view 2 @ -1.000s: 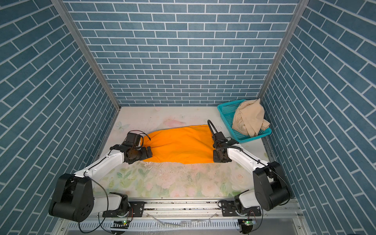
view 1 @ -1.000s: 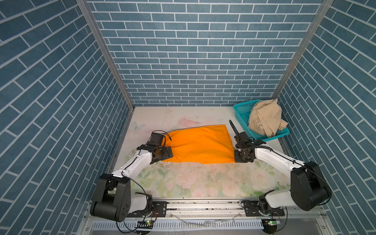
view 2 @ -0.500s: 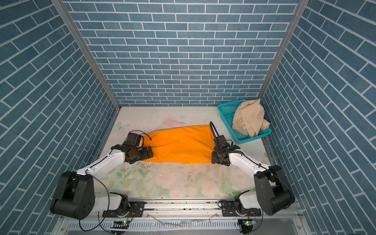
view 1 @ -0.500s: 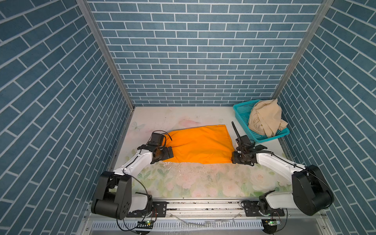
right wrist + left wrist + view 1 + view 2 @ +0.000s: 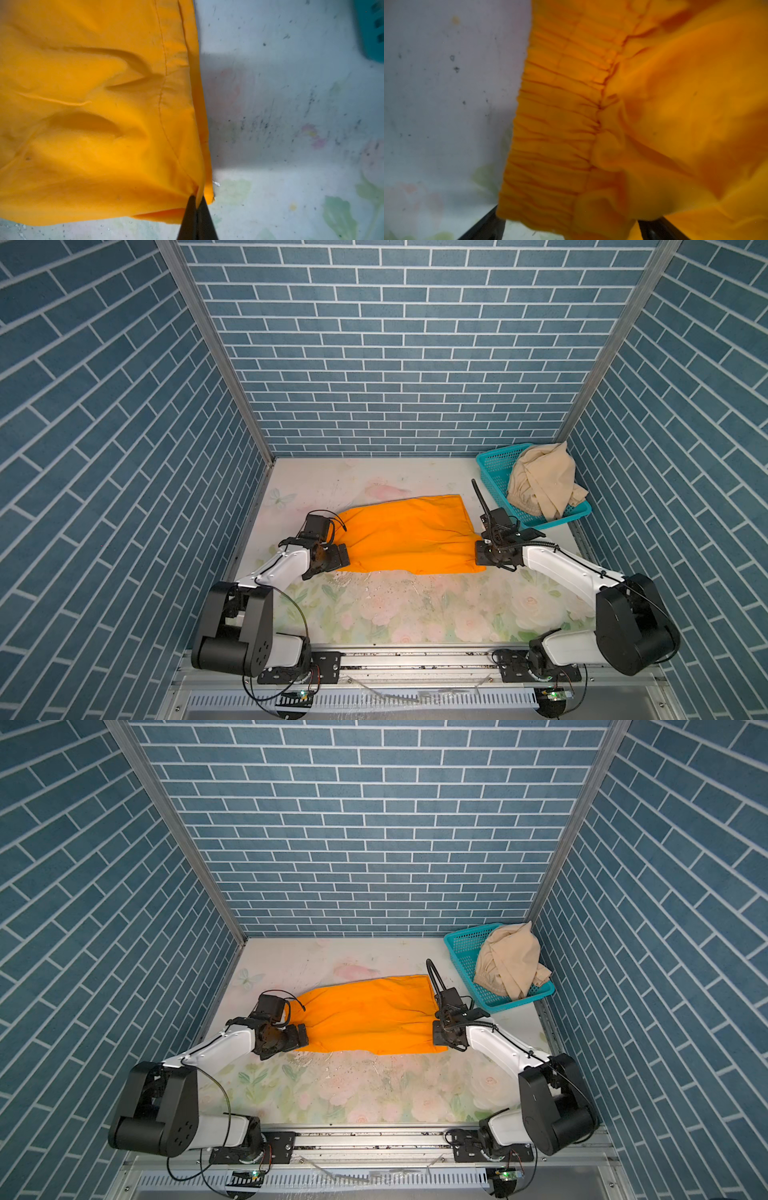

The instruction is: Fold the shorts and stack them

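Note:
The orange shorts (image 5: pixel 407 537) (image 5: pixel 370 1017) lie flat across the middle of the table, gathered waistband to the left. My left gripper (image 5: pixel 343 558) (image 5: pixel 301 1038) is at the near left corner. In the left wrist view it (image 5: pixel 569 226) stands open, with the waistband (image 5: pixel 556 124) lying between its wide-apart fingers (image 5: pixel 485 226). My right gripper (image 5: pixel 480 558) (image 5: pixel 436 1038) is at the near right corner. In the right wrist view it (image 5: pixel 196 199) is shut on the hem corner of the orange cloth (image 5: pixel 93 124). The beige shorts (image 5: pixel 540 483) (image 5: pixel 509 961) lie crumpled in the basket.
A teal perforated basket (image 5: pixel 494 466) (image 5: pixel 461 946) stands at the back right, against the right wall, just beyond my right arm; its edge (image 5: pixel 372 31) shows in the right wrist view. Blue brick walls close in three sides. The floral table top (image 5: pixel 415 605) runs bare toward the front rail.
My right gripper's jaws opened and then closed on the near right hem corner of the orange shorts. The left arm and the cloth have hardly moved.

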`<state>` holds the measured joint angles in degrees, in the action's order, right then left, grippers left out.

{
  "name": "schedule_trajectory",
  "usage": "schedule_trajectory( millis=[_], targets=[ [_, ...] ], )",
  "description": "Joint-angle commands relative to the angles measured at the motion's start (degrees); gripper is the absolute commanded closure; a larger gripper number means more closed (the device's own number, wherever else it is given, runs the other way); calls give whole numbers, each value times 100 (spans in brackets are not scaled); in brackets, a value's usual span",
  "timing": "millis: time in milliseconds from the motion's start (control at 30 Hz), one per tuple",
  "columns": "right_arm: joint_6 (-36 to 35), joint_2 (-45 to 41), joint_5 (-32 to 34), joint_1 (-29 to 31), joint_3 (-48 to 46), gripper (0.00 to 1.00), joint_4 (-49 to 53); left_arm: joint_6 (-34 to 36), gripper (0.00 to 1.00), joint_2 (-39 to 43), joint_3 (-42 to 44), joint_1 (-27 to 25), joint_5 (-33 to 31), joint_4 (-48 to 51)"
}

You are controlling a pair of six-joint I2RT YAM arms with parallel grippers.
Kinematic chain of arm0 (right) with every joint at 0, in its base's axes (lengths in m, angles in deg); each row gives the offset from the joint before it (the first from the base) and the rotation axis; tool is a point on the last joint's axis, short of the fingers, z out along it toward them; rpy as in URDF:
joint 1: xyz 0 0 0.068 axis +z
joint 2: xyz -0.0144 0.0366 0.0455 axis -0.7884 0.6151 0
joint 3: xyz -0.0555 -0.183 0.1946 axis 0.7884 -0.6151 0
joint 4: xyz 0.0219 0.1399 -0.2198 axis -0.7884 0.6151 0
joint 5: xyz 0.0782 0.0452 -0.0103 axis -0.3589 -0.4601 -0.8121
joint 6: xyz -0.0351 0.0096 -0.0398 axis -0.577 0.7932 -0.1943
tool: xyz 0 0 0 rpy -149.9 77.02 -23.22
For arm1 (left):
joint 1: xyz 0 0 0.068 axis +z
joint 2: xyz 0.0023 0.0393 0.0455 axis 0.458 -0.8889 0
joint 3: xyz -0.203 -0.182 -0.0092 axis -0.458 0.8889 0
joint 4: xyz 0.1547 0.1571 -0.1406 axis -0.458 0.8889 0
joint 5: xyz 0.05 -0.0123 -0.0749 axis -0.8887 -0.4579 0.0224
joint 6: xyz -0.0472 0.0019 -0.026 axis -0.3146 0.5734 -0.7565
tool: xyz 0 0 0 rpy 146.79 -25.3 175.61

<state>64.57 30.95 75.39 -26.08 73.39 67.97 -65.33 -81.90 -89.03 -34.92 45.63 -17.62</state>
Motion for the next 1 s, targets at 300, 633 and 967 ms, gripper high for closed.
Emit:
schedule_trajectory(
  millis=[300, 633, 967],
  targets=[
    [201, -170, -135, -12, 309, 49, 1100, 66, 0, 100, -708, 151, 791, 719],
    [-1645, 1068, 63, 2282, 1884, 23, -907, 70, 0, 1154, -2107, 1117, 599, 2203],
    [-3238, 3711, 187, 4142, 3814, 15, -2587, 522, 0, 2068, -2120, 2789, 302, 2697]
  ],
)
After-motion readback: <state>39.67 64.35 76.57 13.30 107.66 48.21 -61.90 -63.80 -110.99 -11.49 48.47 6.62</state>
